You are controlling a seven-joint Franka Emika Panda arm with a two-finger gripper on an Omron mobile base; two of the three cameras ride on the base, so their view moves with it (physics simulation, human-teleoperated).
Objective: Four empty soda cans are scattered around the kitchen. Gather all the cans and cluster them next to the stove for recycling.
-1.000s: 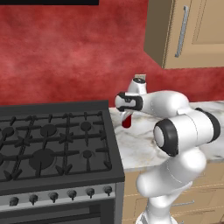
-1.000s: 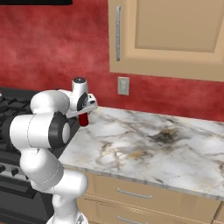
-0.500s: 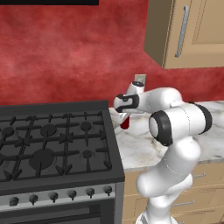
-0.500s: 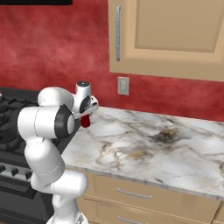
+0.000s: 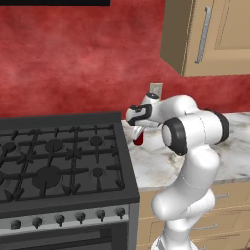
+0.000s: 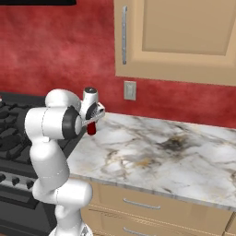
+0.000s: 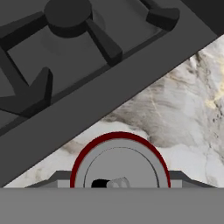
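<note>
My fingers (image 5: 137,131) are clenched on a red soda can (image 5: 138,137), holding it upright just above the marble desk (image 5: 156,163), at the desk's left edge just beside the stove (image 5: 58,166). In the left base view my wrist hides the can's upper half; only its lower red body shows below the hand. In the right base view the can (image 6: 91,129) is likewise half covered, and my arm stands in front of much of the stove (image 6: 9,138). In the hand view the can (image 7: 119,162) is seen from above: a silver top ringed in red, its lower half hidden behind a grey band of my hand at the frame's bottom edge, with my grey fingers to be seen on both sides of it. Whether the can's base touches the desk (image 7: 175,113) I cannot tell. The can's side wall is too small and too covered to show any brand or writing; none can be read. The stove (image 7: 65,65) runs past the frame's left edge.
</note>
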